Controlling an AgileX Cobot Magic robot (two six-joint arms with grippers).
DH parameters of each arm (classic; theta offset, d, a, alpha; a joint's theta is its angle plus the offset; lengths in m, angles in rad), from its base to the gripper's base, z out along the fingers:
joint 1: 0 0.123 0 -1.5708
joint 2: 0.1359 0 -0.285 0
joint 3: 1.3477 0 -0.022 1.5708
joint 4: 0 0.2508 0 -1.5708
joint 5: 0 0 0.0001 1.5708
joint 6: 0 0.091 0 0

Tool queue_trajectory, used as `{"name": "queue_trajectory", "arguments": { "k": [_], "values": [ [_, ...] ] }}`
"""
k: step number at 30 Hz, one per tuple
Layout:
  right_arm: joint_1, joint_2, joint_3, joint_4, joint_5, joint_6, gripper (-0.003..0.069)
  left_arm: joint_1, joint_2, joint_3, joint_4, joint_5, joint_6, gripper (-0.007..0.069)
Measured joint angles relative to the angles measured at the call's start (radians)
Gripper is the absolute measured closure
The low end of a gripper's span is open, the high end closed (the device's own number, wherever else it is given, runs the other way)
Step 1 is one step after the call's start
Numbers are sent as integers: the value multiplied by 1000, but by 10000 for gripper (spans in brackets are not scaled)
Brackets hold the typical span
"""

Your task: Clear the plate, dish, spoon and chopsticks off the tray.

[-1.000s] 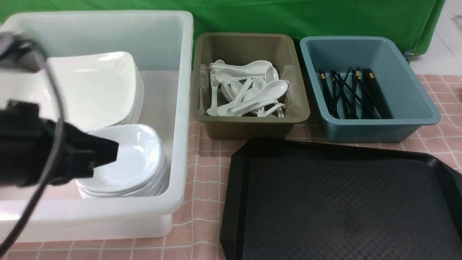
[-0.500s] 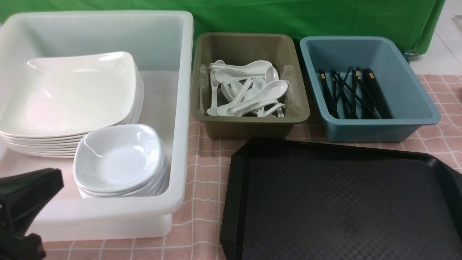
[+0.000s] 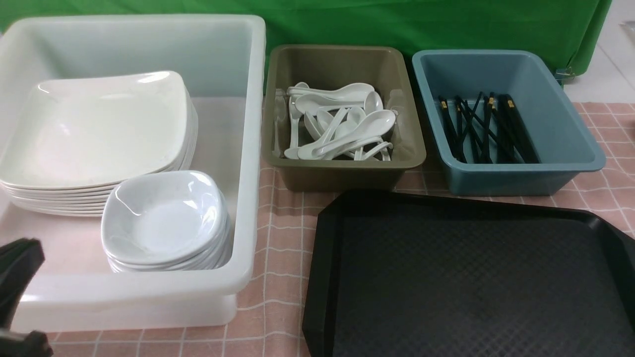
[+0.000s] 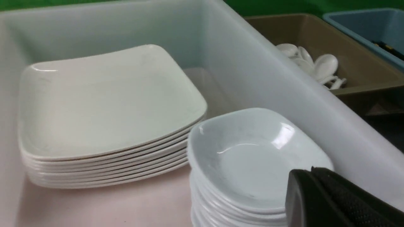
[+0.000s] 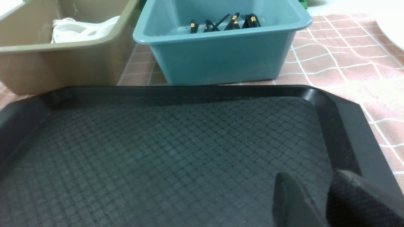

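Note:
The black tray (image 3: 471, 277) lies at the front right with a bare textured surface (image 5: 164, 148). A stack of square white plates (image 3: 94, 129) and a stack of small dishes (image 3: 163, 218) sit in the white tub. White spoons (image 3: 342, 129) lie in the olive tub, and black chopsticks (image 3: 486, 129) lie in the blue tub. My left gripper (image 3: 22, 258) is shut and holds nothing, well above the table at the tub's near left corner, its tip (image 4: 303, 175) short of the dish stack (image 4: 252, 160). My right gripper (image 5: 311, 178) hovers open over the tray's near right part, with nothing between its fingers.
Three tubs stand in a row behind the tray: a large white tub (image 3: 248, 148) on the left, an olive tub (image 3: 347, 176) in the middle and a blue tub (image 3: 521, 178) on the right. A pink checked cloth (image 3: 278, 248) covers the table, and a green backdrop hangs behind.
My left gripper has drawn back from over the dish stack in the white tub, down to the front view's lower left corner. The right gripper's jaws have parted a little.

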Motion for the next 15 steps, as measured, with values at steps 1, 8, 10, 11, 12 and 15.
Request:
{"name": "queue_trajectory", "arguments": {
  "k": [1, 8, 10, 11, 12, 15],
  "values": [
    [0, 0, 0, 0, 0, 0, 419, 0, -34, 47, 49, -25, -57, 627],
    [0, 0, 0, 0, 0, 0, 419, 40, -262, 240, 200, -77, -170, 627],
    [0, 0, 0, 0, 0, 0, 419, 65, -291, 260, 203, -78, -180, 627],
    [0, 0, 0, 0, 0, 0, 419, 83, -295, 266, 205, -84, -192, 627],
    [0, 0, 0, 0, 0, 0, 419, 85, -297, 267, 205, -84, -192, 627],
    [0, 0, 0, 0, 0, 0, 419, 126, -301, 266, 210, -71, -224, 627]
  ]
}}
